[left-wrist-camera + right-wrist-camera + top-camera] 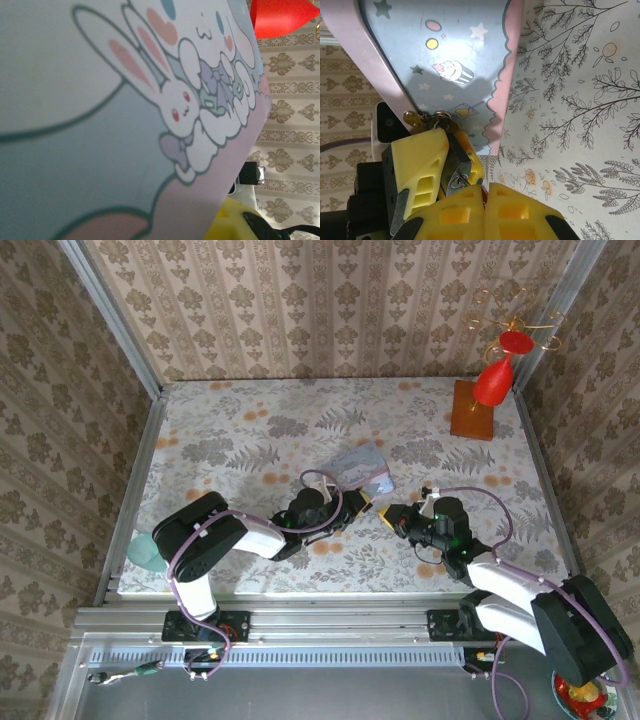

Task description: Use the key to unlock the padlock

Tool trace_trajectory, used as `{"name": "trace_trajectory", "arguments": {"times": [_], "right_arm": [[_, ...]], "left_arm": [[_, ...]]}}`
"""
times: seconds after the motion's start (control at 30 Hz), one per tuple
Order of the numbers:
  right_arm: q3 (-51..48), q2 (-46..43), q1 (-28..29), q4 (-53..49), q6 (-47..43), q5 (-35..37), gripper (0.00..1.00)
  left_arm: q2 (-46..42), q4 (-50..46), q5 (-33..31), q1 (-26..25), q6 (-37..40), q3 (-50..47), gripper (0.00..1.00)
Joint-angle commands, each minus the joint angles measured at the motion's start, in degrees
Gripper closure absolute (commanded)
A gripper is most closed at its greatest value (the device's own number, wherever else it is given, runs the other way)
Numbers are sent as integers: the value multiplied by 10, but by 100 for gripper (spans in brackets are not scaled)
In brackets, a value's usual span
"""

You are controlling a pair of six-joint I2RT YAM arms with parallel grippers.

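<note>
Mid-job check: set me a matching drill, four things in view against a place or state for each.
Things:
1 tin box
2 wooden block
3 teal disc
4 right gripper

Place or state:
A far right corner
B shut
C left edge, near side
D centre

Pairs: 1-D, 2-A, 3-C, 4-B

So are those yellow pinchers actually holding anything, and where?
Left tool clamps the padlock by its dark body, at the tin's edge. Right tool pinches the key by its head, it seems.

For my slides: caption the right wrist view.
Left gripper grips the padlock at the tin's edge; right gripper shut alongside.
</note>
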Motion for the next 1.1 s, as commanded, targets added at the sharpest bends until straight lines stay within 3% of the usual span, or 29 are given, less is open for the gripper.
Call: {"name": "trace_trajectory", "arguments": {"times": [0.0, 0.17, 0.57, 0.8, 0.93, 1.07], "right_arm": [[26, -10, 3, 35, 4, 8, 100], [27, -49, 41, -12, -7, 44, 100], [23, -43, 93, 16, 8, 92, 100], [10, -34, 149, 47, 47, 160, 100], [7, -52, 147, 34, 47, 177, 100], [9, -88, 99, -21, 32, 155, 100]], "left_arm": [[-25, 37, 66, -30, 4, 2, 100], [-21, 35, 60, -29, 6, 9, 100], [-18, 34, 48, -37, 3, 25, 100], [-13, 62, 21, -44, -9, 17, 100], [-16, 65, 19, -48, -12, 18, 100], [-23, 62, 18, -49, -11, 10, 100]]}}
